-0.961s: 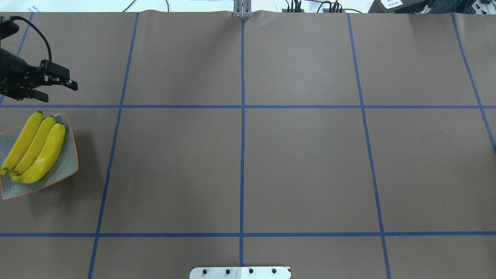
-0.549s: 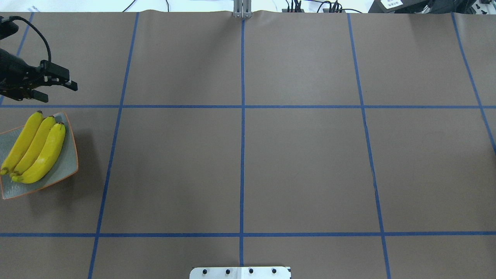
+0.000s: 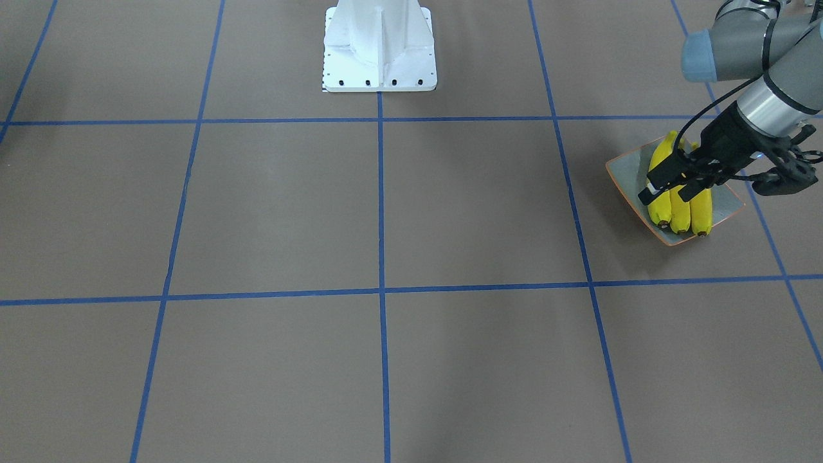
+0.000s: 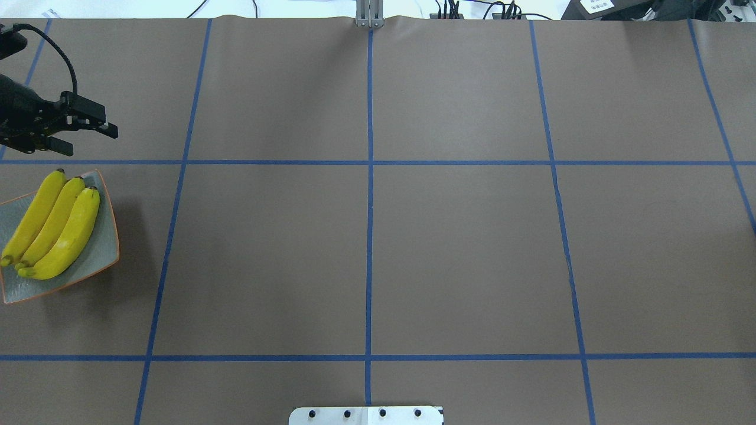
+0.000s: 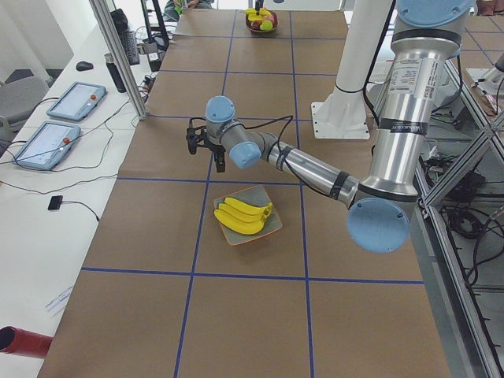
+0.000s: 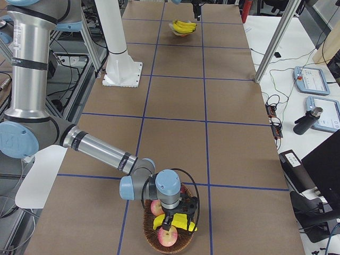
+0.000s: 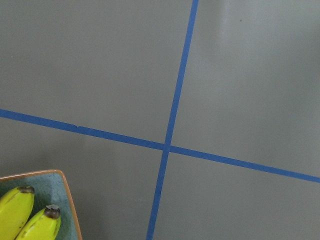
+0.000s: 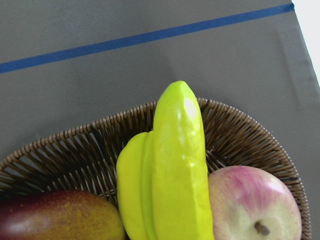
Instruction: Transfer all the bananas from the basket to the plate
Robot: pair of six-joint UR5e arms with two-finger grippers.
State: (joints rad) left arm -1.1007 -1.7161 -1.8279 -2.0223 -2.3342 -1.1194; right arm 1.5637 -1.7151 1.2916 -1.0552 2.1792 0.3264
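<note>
- Three bananas (image 4: 53,227) lie side by side on the plate (image 4: 105,251), at the 9 o'clock edge of the table (image 4: 366,265) in the overhead view, dark tips toward 1 o'clock.
- The left gripper (image 4: 90,140) hovers at 12 o'clock of the plate, apart from it, its claw spread and holding nothing.
- More bananas lie in the wicker basket (image 8: 75,150), with an apple (image 8: 255,210) just beside them at 4 o'clock and a dark red fruit (image 8: 55,217) at 8 o'clock.
- The right gripper (image 6: 179,214) hangs over that basket; its claw is spread.
</note>
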